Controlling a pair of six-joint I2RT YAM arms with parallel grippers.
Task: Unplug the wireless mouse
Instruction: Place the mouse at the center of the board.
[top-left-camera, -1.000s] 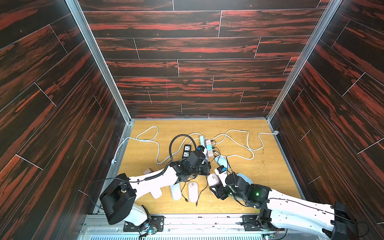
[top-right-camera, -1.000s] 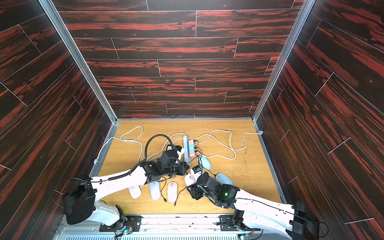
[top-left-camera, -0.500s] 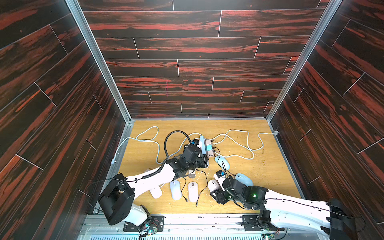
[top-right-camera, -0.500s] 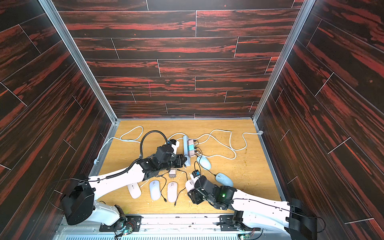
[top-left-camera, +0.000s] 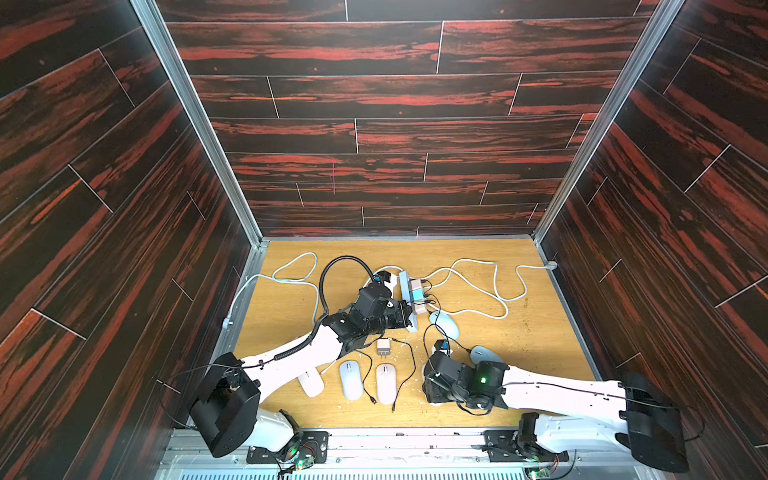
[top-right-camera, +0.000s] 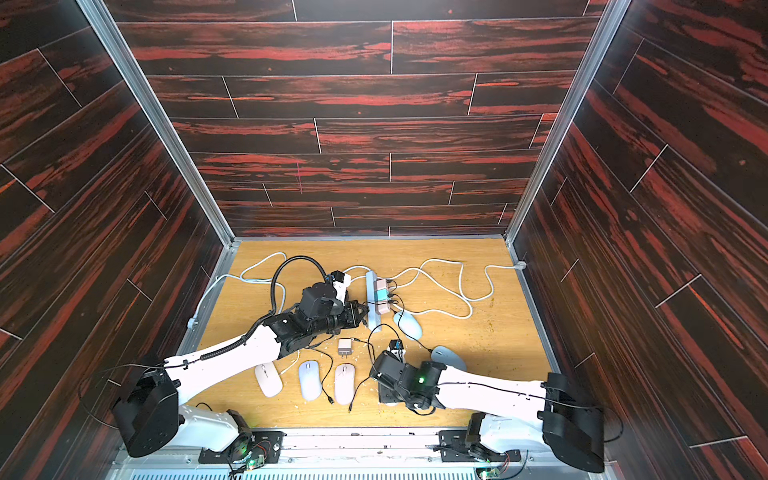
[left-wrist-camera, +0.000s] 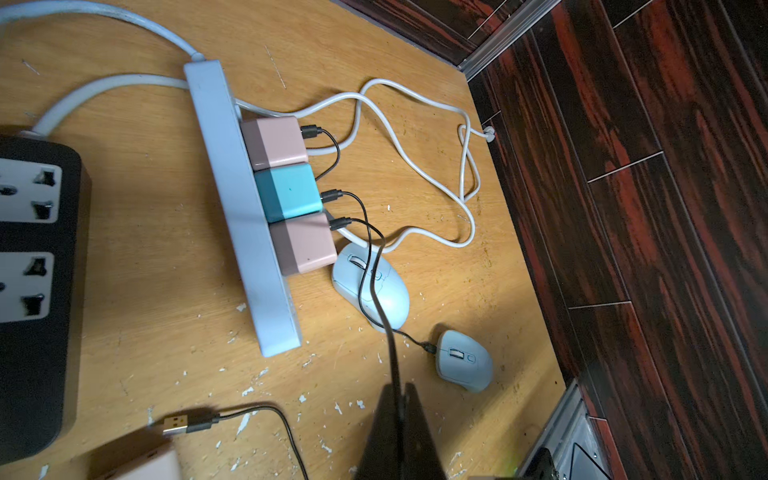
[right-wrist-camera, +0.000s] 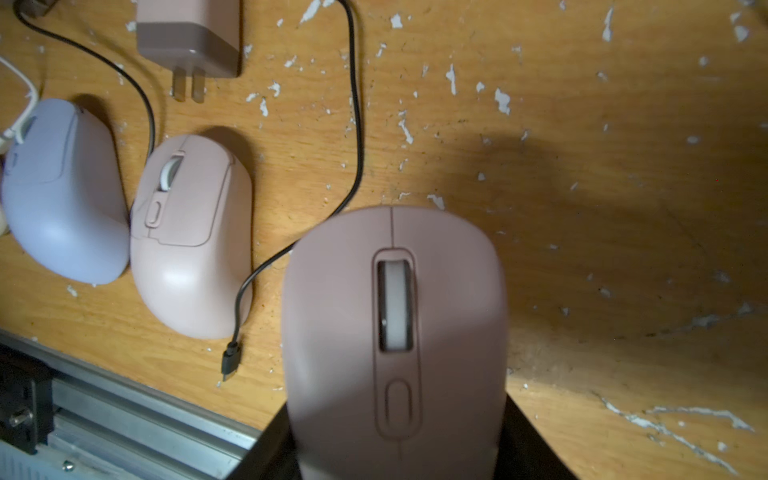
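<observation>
Left gripper (left-wrist-camera: 398, 388): clenched on a thin black cable (left-wrist-camera: 376, 299) that leads up to the chargers on the pale blue power strip (left-wrist-camera: 245, 216).
Right gripper (right-wrist-camera: 395, 432): grasping the pink mouse (right-wrist-camera: 395, 324) by its sides, wheel facing up (whether its underside touches the table (right-wrist-camera: 582, 124) cannot be told).
Pink mouse, place: near edge of the table, right of centre, just right of the row of mice.
Row of mice: a pale pink mouse (right-wrist-camera: 191, 237) and a lilac mouse (right-wrist-camera: 62, 195) lie side by side, a small gap between them.
Loose plug (right-wrist-camera: 230, 361): the free end of a black lead, lying between the pale pink mouse and the held one.
Loose charger (right-wrist-camera: 189, 37): pink, flat on the table just beyond the row, prongs pointing to the near side.
Power strip: mid-table, carrying a pink, a teal charger (left-wrist-camera: 286, 193) and another pink one in a line.
Blue mouse (left-wrist-camera: 374, 286): just right of the strip's near end, cables draped over it.
Second blue mouse (left-wrist-camera: 465, 359): nearer and further right, a cable in its nose.
Black socket block (left-wrist-camera: 37, 291): left of the pale strip.
White cord (top-left-camera: 478, 286): looped over the far right.
</observation>
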